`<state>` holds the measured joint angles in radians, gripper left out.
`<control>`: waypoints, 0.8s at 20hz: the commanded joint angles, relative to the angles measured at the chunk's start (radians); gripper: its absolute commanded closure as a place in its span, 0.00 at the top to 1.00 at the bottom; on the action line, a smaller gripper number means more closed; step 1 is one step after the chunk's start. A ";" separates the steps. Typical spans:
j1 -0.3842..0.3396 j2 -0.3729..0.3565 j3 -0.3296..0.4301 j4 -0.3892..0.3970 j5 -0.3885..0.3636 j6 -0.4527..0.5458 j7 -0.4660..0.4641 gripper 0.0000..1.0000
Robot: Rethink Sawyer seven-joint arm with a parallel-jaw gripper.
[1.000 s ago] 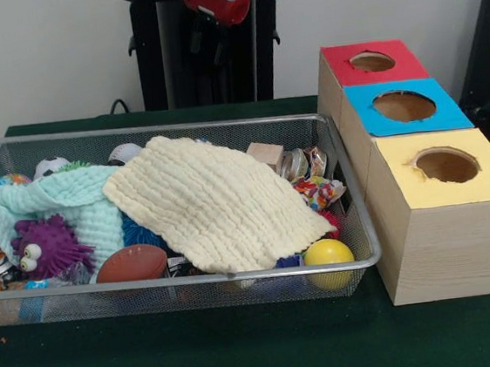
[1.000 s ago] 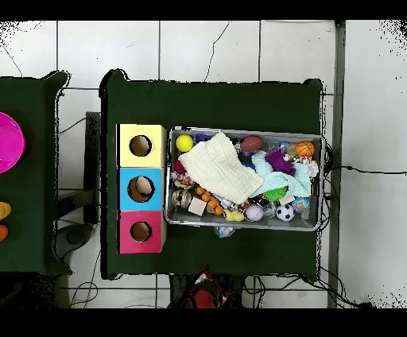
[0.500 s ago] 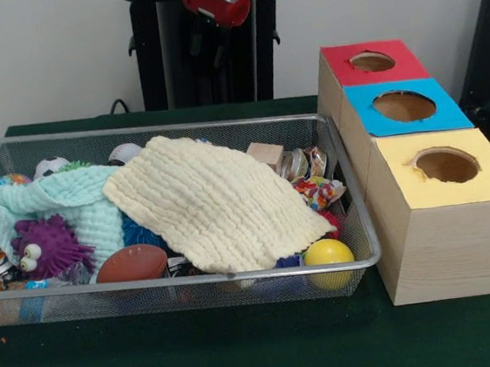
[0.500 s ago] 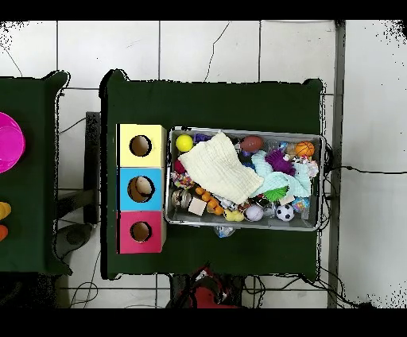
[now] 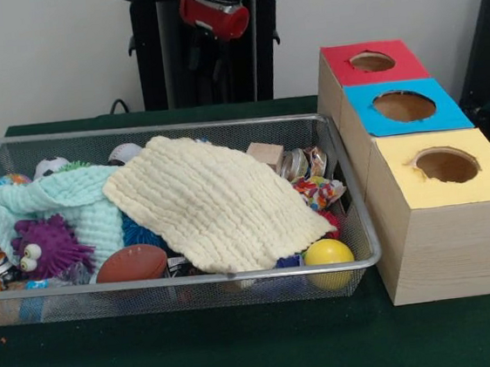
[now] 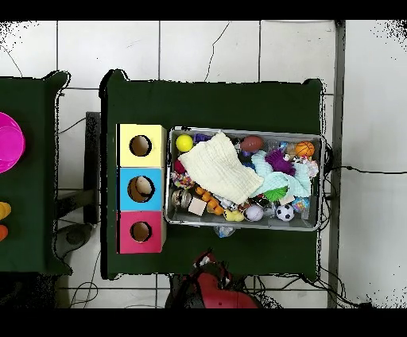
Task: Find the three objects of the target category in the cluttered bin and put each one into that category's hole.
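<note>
Inside the wire-mesh bin (image 5: 351,192), a ribbed cream cloth (image 5: 217,206) is lying near a smooth yellow ball (image 5: 328,254), a brown football (image 5: 131,263) and a spiky purple toy (image 5: 48,246). Beside it, three round-holed wooden boxes (image 5: 445,206) are standing. Gripper state: cannot tell.

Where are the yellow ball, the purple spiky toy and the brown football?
yellow ball (image 5: 328,253), front view, middle of its face.
purple spiky toy (image 5: 48,244), front view, its body.
brown football (image 5: 132,264), front view, its upper side.
</note>
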<state>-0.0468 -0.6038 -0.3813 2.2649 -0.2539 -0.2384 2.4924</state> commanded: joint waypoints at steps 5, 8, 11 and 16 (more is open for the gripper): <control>0.111 0.342 -0.060 -0.212 0.142 -0.566 0.042 1.00; 0.131 0.387 -0.076 -0.193 0.199 -0.658 0.048 1.00; 0.143 0.405 -0.084 -0.165 0.239 -0.722 0.054 1.00; 0.157 0.328 -0.102 -0.103 0.234 -0.696 0.059 1.00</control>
<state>0.1066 -0.2822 -0.4897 2.2031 -0.0966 -0.9401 2.4924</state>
